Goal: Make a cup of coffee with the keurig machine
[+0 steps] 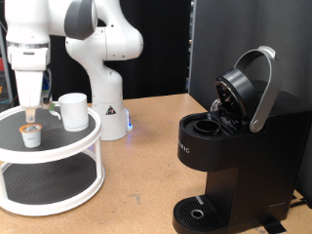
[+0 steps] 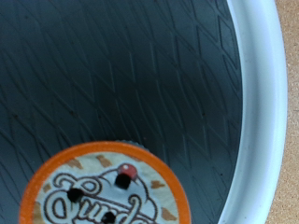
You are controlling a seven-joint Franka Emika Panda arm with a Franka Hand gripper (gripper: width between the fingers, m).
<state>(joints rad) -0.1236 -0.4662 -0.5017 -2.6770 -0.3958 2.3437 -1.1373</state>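
Exterior view, foreground: the keurig machine (image 1: 229, 156), a boxy black brewer standing on the wooden desk (image 1: 136, 166), well apart from the jaws and towards the exterior view's right. Its lid with the silver-grey curved handle (image 1: 261, 88) is raised, exposing the pod chamber (image 1: 207, 125); the round drip tray (image 1: 198, 211) at its base carries no mug. Towards the exterior view's left stands a white two-tier round stand (image 1: 54, 161) with dark ribbed shelf surfaces. On its upper shelf rests a coffee pod (image 1: 32, 135), small and white with an orange-rimmed printed lid, directly below the jaws. The jaws (image 1: 33, 109) hang just above the pod at the end of the white Franka arm (image 1: 83, 39); whether they are open or closed cannot be told from either view, and nothing is seen between the fingers. The cup (image 1: 74, 111), a plain white mug, stands upright on the same shelf just beside the jaws, on their side towards the exterior view's right, and behind the pod. Behind the stand rises the arm's white base (image 1: 107, 112). Wrist view: the pod's lid (image 2: 105, 191), with its orange border and cupcake print, lies on the dark ribbed shelf (image 2: 121, 75), near the stand's white rim (image 2: 257, 103); no fingertips show in this picture.
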